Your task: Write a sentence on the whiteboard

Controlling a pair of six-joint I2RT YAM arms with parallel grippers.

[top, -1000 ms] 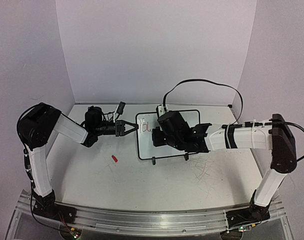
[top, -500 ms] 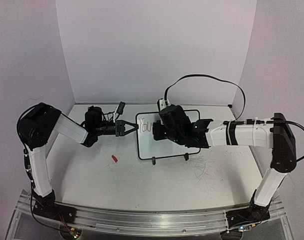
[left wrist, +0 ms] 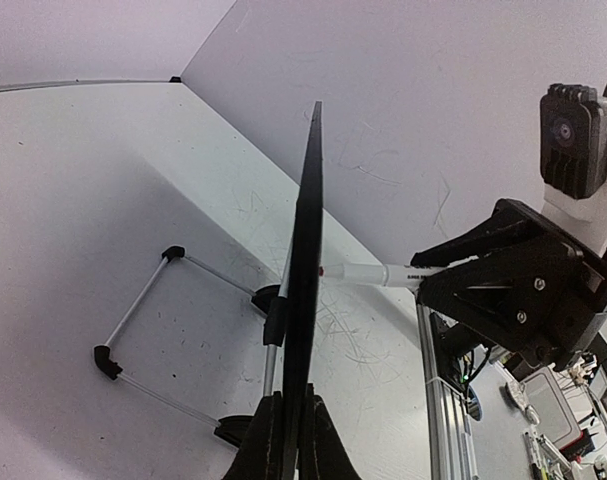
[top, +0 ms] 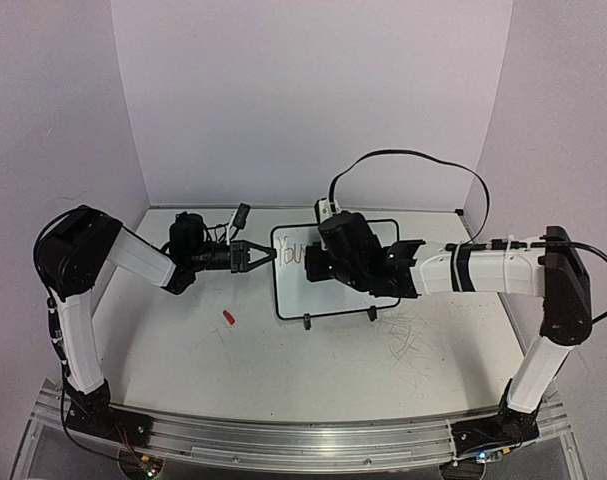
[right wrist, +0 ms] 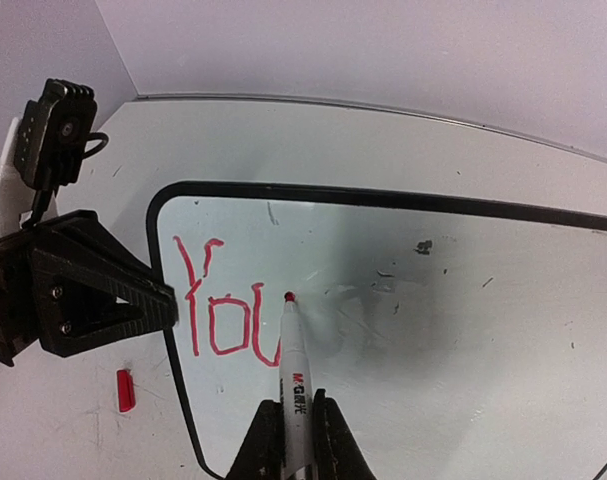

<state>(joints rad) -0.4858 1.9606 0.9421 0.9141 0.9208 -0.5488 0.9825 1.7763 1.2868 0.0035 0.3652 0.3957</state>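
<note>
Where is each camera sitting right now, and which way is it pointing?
Top external: fixed above and behind the bases, looking down over the table; left arm and right arm show, left gripper clamping the whiteboard's left edge.
Left wrist: looks along its own fingers, edge-on down the whiteboard's frame; right gripper and marker at right.
Right wrist: looks down its own fingers and marker onto the whiteboard's face and the sentence's start, "You".
Shared: each wrist view shows the other gripper; top and right wrist show the red cap.

Even soft light; perhaps edge distortion
</note>
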